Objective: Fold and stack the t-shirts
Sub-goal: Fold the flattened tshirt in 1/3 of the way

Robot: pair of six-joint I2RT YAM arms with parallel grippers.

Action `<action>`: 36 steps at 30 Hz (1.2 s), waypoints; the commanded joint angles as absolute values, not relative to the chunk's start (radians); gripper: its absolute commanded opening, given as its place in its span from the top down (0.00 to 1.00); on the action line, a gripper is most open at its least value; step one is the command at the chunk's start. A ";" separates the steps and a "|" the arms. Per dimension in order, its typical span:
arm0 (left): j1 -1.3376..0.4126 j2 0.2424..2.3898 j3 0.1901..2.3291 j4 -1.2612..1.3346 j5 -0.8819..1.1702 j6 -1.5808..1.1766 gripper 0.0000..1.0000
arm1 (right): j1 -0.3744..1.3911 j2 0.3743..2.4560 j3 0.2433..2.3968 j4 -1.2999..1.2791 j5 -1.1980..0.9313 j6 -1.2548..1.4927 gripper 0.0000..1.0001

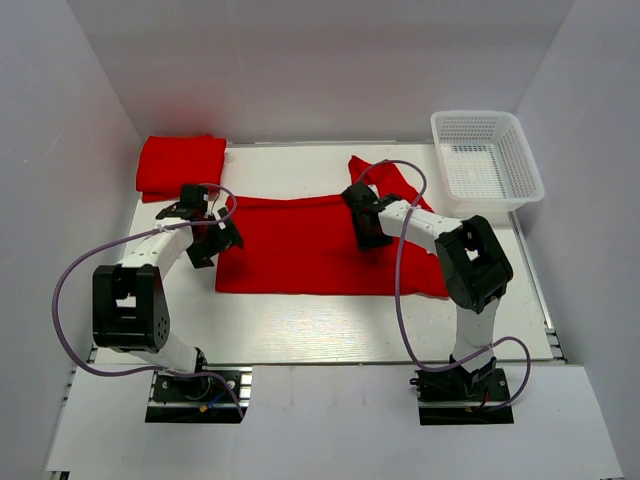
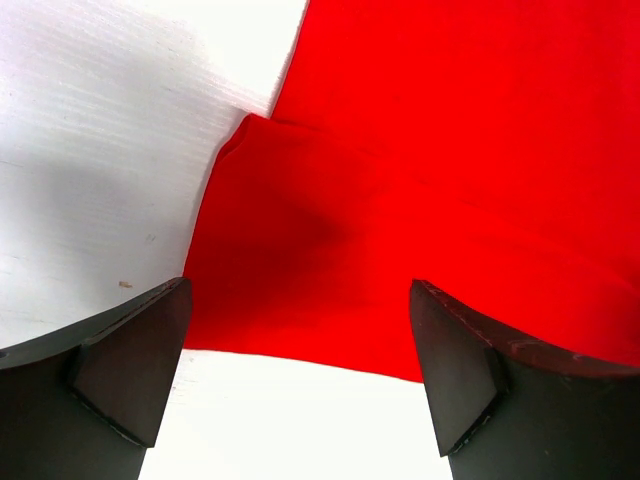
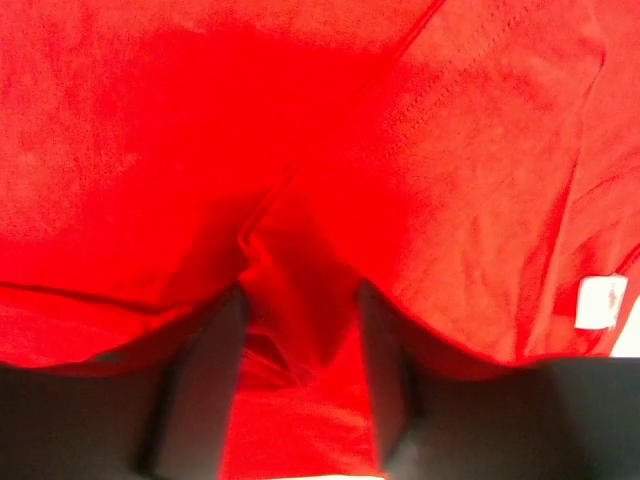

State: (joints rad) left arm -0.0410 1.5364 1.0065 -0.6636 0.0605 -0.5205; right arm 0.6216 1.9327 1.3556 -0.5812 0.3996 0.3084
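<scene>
A red t-shirt [image 1: 320, 245] lies spread on the white table, with one sleeve sticking out at the back right. A second red t-shirt [image 1: 180, 165] lies folded at the back left. My left gripper [image 1: 215, 240] is open and empty, low over the spread shirt's left edge. In the left wrist view the red cloth [image 2: 420, 180] lies just beyond the gripper [image 2: 298, 375]. My right gripper [image 1: 365, 228] is at the shirt's upper middle. In the right wrist view it [image 3: 300, 385] is closing on a raised fold of the red cloth [image 3: 300, 270].
A white mesh basket [image 1: 487, 160] stands at the back right corner. White walls enclose the table on three sides. A white label [image 3: 600, 300] shows on the shirt in the right wrist view. Bare table [image 1: 300, 325] lies in front of the shirt.
</scene>
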 commanded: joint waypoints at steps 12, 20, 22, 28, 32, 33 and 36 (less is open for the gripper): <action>-0.044 1.525 1.003 -0.621 0.080 -0.534 0.00 | 0.621 1.910 1.367 -0.546 0.406 0.322 1.00; -0.044 1.545 1.003 -0.611 0.100 -0.534 0.00 | 0.615 1.939 1.460 -0.499 0.425 0.339 1.00; -0.044 1.554 1.003 -0.601 0.109 -0.525 0.00 | 0.612 1.959 1.494 -0.489 0.431 0.348 1.00; -0.044 1.572 1.022 -0.601 0.118 -0.506 0.00 | 0.611 1.996 1.555 -0.453 0.453 0.386 1.00; -0.035 1.592 1.041 -0.601 0.139 -0.488 0.00 | 0.612 2.014 1.571 -0.420 0.462 0.419 1.00; -0.035 1.592 1.042 -0.601 0.140 -0.488 0.00 | 0.611 2.028 1.575 -0.413 0.463 0.426 1.00; -0.035 1.614 1.052 -0.601 0.140 -0.477 0.00 | 0.612 2.055 1.604 -0.400 0.457 0.452 1.00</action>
